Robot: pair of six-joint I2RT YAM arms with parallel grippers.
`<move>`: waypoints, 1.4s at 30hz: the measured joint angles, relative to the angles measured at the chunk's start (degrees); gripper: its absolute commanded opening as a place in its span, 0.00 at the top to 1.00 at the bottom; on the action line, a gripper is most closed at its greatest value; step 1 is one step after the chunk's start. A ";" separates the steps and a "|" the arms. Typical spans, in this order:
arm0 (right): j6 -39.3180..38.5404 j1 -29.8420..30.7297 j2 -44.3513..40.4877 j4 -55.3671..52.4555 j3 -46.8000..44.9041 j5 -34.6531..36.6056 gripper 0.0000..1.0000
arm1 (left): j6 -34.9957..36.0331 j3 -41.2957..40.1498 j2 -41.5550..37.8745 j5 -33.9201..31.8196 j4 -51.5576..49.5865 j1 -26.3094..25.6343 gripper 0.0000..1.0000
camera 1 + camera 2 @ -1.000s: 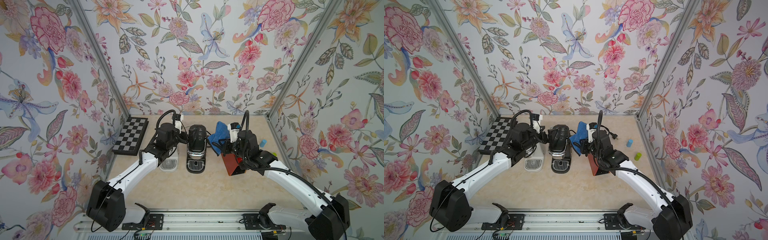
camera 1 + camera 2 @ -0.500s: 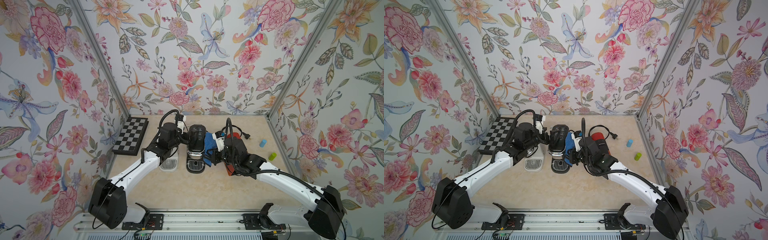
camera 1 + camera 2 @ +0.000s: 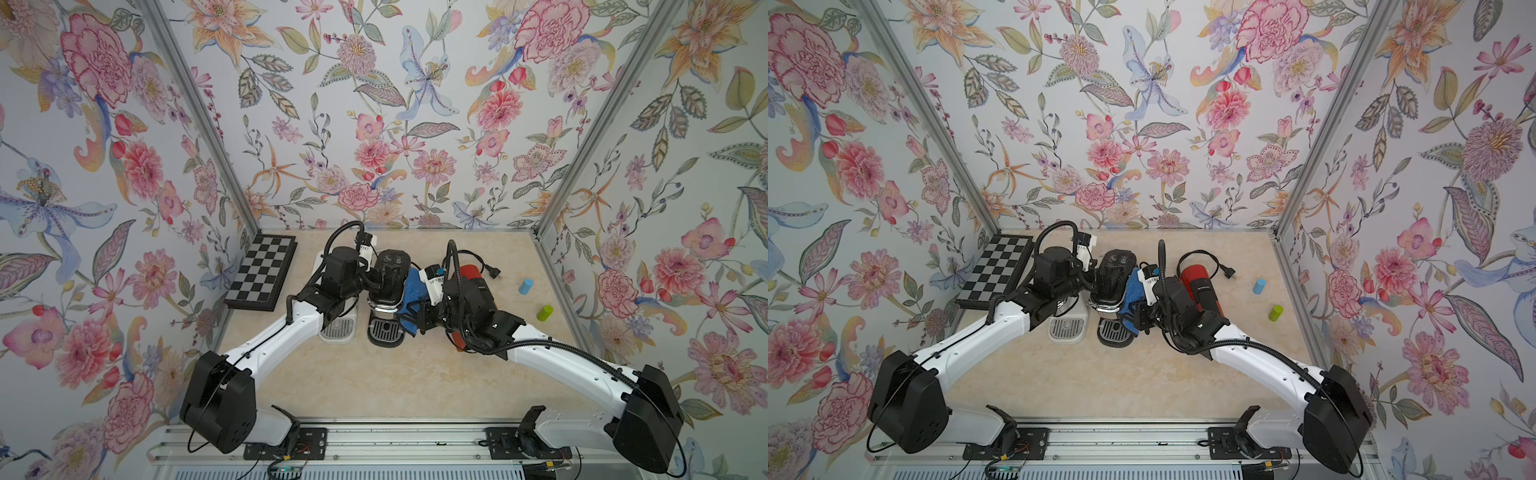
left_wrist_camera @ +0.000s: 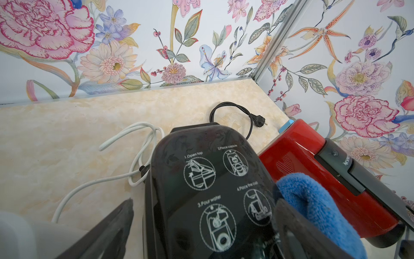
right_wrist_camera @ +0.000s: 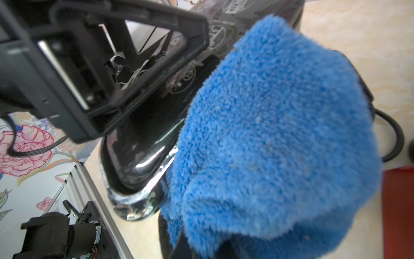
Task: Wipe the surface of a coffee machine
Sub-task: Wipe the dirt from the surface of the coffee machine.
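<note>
The black coffee machine point(image 3: 388, 276) stands upright near the middle of the surface point(image 3: 374, 382), toward the back wall, with its drip grille facing the arm bases. Its glossy lid carries four white instruction pictograms, which I can read in the left wrist view.

Left claw point(image 3: 374, 279): released, jaws spread wide. It straddles the machine's upper body with one finger on each flank. The left wrist view shows a thin gap at one finger. Whether the other finger touches the machine cannot be told.

Right claw point(image 3: 411, 316): clenched on the blue cloth point(image 3: 413, 291). The cloth drapes over the fingers and hides them. It lies against the machine's right flank, reaching down toward the chrome band point(image 5: 134, 208). In both top views the cloth sits between the black machine and the red coffee machine point(image 3: 1200, 282).

Adjacent items:
- A white unit with a drip grille point(image 3: 337, 330) stands just beside the black machine's left flank, partly under the left arm.
- The red machine stands just beside the right wrist. A black power cord ends in a plug point(image 4: 257, 120) lying on the surface near it.
- A white cable point(image 4: 134, 145) is looped on the surface to the left of the black machine.
- A chessboard point(image 3: 262, 272) lies by the left wall, well apart from the machines.
- A blue cylinder point(image 3: 526, 286) and a green cylinder point(image 3: 544, 312) lie near the right wall, apart from each other.
</note>
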 measured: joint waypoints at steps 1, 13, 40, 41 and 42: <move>0.00 -1.20 0.00 0.04 0.00 -0.02 1.00 | 0.00 0.00 0.00 0.02 -0.02 -0.11 0.01; 1.44 -3.91 9.16 5.79 -0.55 -1.86 1.00 | 0.00 0.02 0.24 0.02 -0.04 -0.85 0.01; 4.20 -1.51 -0.87 7.76 -3.89 -1.90 1.00 | 0.00 0.48 0.85 -0.17 -0.04 -1.22 0.01; 4.02 -2.36 -0.35 7.76 -3.43 -1.90 1.00 | -0.02 0.50 0.85 -0.17 -0.04 -1.25 0.01; 3.85 -3.54 0.31 7.76 -2.80 -1.92 1.00 | 0.00 0.50 0.85 -0.20 -0.04 -1.27 0.01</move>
